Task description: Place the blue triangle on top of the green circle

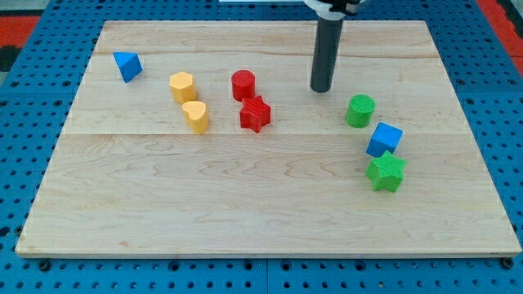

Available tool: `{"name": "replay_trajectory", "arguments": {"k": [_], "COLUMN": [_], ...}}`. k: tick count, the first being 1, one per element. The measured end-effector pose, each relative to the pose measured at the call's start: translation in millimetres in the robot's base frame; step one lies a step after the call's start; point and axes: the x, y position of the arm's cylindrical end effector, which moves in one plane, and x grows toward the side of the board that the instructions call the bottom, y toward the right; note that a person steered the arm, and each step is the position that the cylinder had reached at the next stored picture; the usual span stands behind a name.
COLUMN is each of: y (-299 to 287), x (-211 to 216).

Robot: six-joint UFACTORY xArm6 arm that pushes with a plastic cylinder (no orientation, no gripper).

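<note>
blue triangle and green circle well apart; my tip touches nothing, rod top cropped.

the arm's dark rod hangs upright from the view's top, right of centre, its mount cut off by the frame; my tip seems to rest on the surface.

A pale wooden board carries eight blocks: blue triangle at the view's top left, two yellow blocks, red cylinder, red star, green circle, blue cube, green star.
</note>
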Motion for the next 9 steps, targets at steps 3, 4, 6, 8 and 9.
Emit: {"name": "replay_trajectory", "arguments": {"k": [3,4,6,8,9], "y": [22,12,-100,-262,-323], "x": [24,27,-92,-130,-158]}}
